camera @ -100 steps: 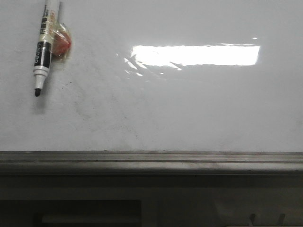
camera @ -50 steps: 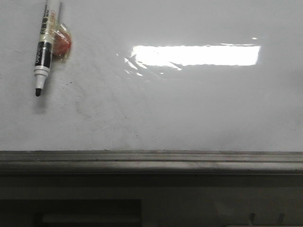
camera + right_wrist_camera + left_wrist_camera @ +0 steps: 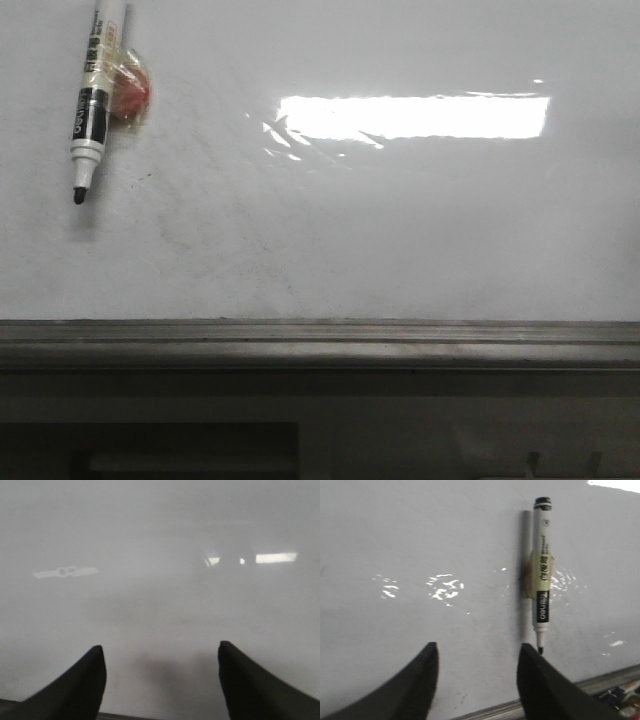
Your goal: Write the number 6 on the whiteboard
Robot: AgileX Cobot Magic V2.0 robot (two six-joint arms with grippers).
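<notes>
The whiteboard [image 3: 400, 230] fills the front view, glossy white with faint grey smudges, a bright glare and a grey ledge [image 3: 320, 340] below. No number 6 shows on it. A white and black marker [image 3: 92, 100] hangs on the board at the upper left, tip down, held by a taped red clip [image 3: 132, 90]. In the left wrist view the marker [image 3: 541, 580] is beyond my right-hand finger [image 3: 540, 680]. My left gripper [image 3: 477, 652] is open and empty, facing the board [image 3: 420, 555]. My right gripper [image 3: 161, 652] is open and empty, close to the bare board [image 3: 160, 580]. Neither gripper shows in the front view.
Below the ledge in the front view is a dark lower panel [image 3: 320, 430]. In the left wrist view, small coloured items [image 3: 620, 697] lie past the ledge at the corner.
</notes>
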